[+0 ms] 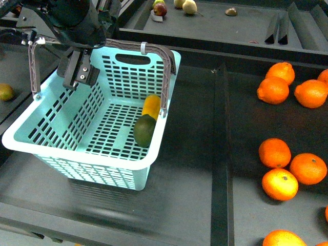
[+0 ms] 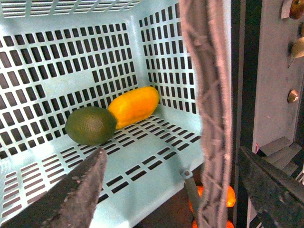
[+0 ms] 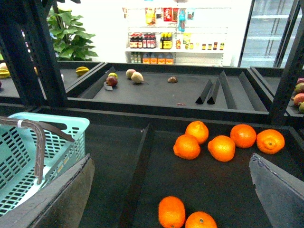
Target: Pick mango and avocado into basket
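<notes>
The turquoise basket (image 1: pixel 77 152) stands at the left. The yellow-orange mango (image 1: pixel 151 106) and the dark green avocado (image 1: pixel 145 130) lie side by side on its floor, against its right wall. My left gripper (image 1: pixel 78 82) is open and empty, above the basket's far left part. In the left wrist view, the mango (image 2: pixel 134 105) and avocado (image 2: pixel 90 125) lie beyond the left gripper (image 2: pixel 171 152), and a ribbed basket handle (image 2: pixel 209 95) stands upright between its fingers (image 2: pixel 85 190). My right gripper (image 3: pixel 171 161) is open and empty above the tangerines, to the right of the basket (image 3: pixel 71 128).
Several tangerines (image 1: pixel 274 89) lie in the right bin, also in the right wrist view (image 3: pixel 187 146). A raised divider (image 1: pixel 221 154) separates that bin from the basket's bin. A rear shelf holds an apple and pears (image 1: pixel 160 8). A fruit (image 1: pixel 5 92) lies at far left.
</notes>
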